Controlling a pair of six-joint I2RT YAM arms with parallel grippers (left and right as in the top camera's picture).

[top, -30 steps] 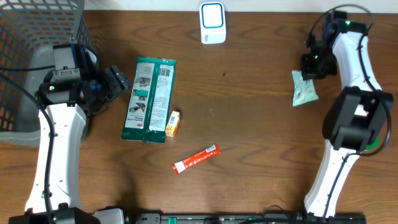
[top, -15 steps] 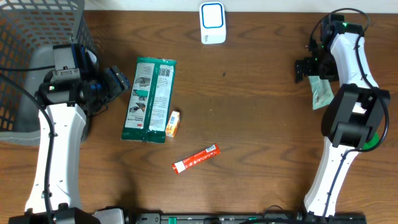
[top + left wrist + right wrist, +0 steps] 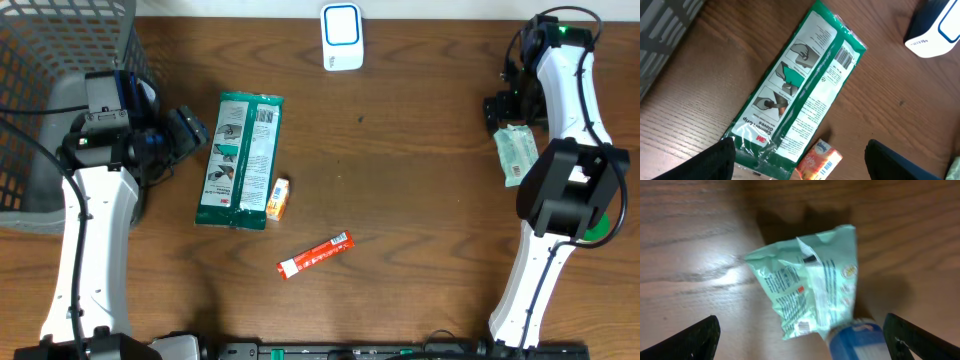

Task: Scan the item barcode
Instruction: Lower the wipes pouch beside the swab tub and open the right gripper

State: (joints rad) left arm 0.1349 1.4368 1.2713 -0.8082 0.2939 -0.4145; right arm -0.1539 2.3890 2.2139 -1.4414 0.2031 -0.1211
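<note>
Two arms reach over a wooden tabletop (image 3: 420, 200). At the far right, the right pincer (image 3: 500, 105) has its fingers spread wide apart, holding nothing. A pale green pouch (image 3: 514, 155) lies flat on the wood just near of it. At the left, the left pincer (image 3: 192, 130) is also spread wide and empty, hovering beside a green glove pack (image 3: 240, 160). A white scanner (image 3: 341, 36) sits at the far edge, well apart from the pouch.

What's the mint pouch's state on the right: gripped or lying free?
Free. The right wrist view shows the mint pouch lying on the table, jaws of the right gripper spread wide, clear of it.
</note>
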